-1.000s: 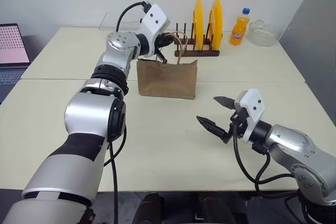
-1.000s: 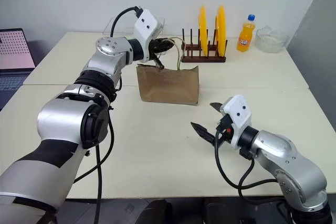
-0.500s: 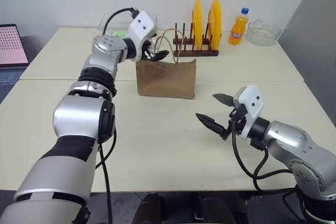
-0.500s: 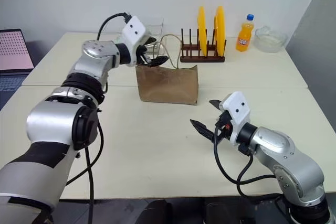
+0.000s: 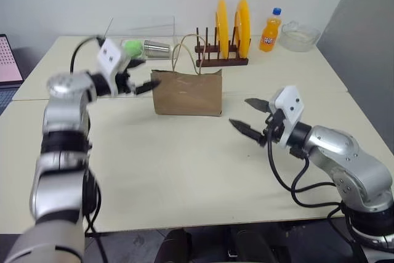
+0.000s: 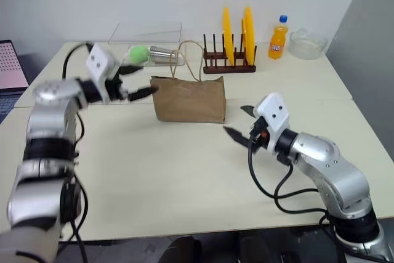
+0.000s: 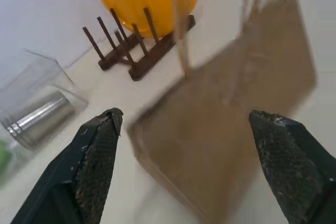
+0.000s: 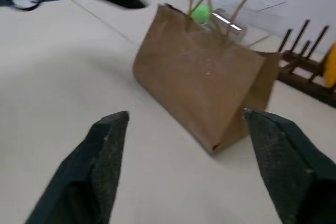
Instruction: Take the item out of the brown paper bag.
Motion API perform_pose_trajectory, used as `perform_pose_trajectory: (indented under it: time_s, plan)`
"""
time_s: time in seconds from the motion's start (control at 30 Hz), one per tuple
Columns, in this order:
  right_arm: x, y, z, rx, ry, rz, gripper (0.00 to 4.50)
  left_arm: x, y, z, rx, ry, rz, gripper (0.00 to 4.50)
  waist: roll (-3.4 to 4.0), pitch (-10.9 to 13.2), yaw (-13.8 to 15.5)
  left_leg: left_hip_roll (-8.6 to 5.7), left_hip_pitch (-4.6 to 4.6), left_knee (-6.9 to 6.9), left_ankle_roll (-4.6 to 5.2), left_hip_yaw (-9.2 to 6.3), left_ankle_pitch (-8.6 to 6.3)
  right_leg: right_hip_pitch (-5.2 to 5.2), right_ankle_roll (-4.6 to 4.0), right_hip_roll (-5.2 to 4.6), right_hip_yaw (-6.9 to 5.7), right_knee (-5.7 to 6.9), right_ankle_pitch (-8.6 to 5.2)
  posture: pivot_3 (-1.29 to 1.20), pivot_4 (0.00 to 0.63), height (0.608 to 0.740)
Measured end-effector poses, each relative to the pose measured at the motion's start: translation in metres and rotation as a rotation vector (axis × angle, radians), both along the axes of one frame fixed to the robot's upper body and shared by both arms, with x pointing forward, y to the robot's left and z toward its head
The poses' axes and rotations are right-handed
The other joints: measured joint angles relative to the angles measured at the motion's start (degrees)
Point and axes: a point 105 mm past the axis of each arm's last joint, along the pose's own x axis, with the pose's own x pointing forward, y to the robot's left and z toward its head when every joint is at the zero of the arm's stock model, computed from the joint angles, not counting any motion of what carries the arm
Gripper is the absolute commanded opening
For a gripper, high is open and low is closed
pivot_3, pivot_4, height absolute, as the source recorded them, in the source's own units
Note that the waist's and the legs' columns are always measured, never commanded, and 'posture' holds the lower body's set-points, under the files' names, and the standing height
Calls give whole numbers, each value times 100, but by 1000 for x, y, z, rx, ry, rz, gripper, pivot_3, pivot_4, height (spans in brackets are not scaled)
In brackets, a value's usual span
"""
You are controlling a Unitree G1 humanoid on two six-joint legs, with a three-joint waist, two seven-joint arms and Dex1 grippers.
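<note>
The brown paper bag [image 5: 188, 92] stands upright in the middle of the table, its tan cord handles [image 5: 184, 50] looping above its open top. The item is hidden. My left gripper [image 5: 146, 73] hovers just to the left of the bag, open, with nothing between its fingers [image 7: 100, 161]. In the left wrist view the bag [image 7: 236, 108] lies ahead of it, apart from it. My right gripper [image 5: 240, 112] is to the right of the bag and nearer to me, pointing toward it, open and empty. The right wrist view also has the bag [image 8: 205, 82] ahead.
Behind the bag stands a wooden rack [image 5: 221, 61] with two yellow plates. An orange soda bottle [image 5: 268, 31] and a glass bowl [image 5: 298, 35] are at the back right. A clear box [image 5: 141, 44] holds a green ball and a metal cup. A laptop [image 5: 9, 60] is far left.
My left gripper opened at the bag's top, let go, and drew back down to the bag's left side. The right gripper edged slightly toward the bag. The camera view shifted.
</note>
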Motion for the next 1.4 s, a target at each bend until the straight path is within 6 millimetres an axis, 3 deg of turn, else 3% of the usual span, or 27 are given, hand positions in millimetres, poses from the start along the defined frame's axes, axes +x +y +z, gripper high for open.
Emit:
perform_pose_trajectory:
  time_s: [0.1, 0.23, 0.5, 0.6, 0.7, 0.9, 1.07, 1.4]
  plan:
    - [15, 1, 9, -12, -41, -2, 1428, -36, -8, -11, -36, 33, 14, 4051, -1, 0, 84, 0, 6, 1, 0, -6, 0, 6, 0, 0, -5, 1, 0, 0, 150, 740]
    - [52, 8, 27, -70, -115, -12, 33, -70, -16, -5, -152, -21, 122, 4051, 6, 1, 158, -7, 33, 2, 2, 0, -1, 35, 0, -2, 0, -6, 0, 0, 150, 740]
    - [116, 20, 57, -260, -259, -35, 33, -95, -19, 9, -231, -67, 196, 4051, 4, 0, 154, -5, 37, -4, -1, 10, 1, 30, -13, 1, 4, -1, 7, 0, 150, 740]
    - [137, 23, 56, -377, -264, -57, 33, -103, -23, 5, -245, -39, 177, 4051, 5, 0, 97, -3, 37, -13, -4, 11, 2, 28, -16, 1, 4, -4, 6, 0, 150, 740]
    - [155, 30, 43, -535, -256, -105, 33, -108, -29, 5, -259, -32, 164, 4051, 6, 1, 85, -2, 37, -15, -8, 11, 4, 26, -22, 1, 4, -4, 5, 0, 150, 740]
    - [162, 41, 20, -678, -246, -136, 33, -115, -39, 2, -254, -14, 142, 4051, 10, 3, 98, -3, 33, -15, -16, 10, 8, 25, -23, 0, 6, -7, 4, 0, 150, 740]
    - [159, 48, 15, -723, -247, -101, 33, -114, -48, 5, -237, -20, 123, 4051, 11, 3, 96, -4, 34, -15, -13, 10, 6, 26, -23, 0, 6, -7, 4, 0, 150, 740]
    - [138, 50, 1, -827, -190, 183, 33, -123, -67, -1, -199, 45, 1, 4051, 17, 7, 89, -4, 37, -17, -6, 9, 2, 26, -24, 1, 5, -7, 4, 0, 150, 740]
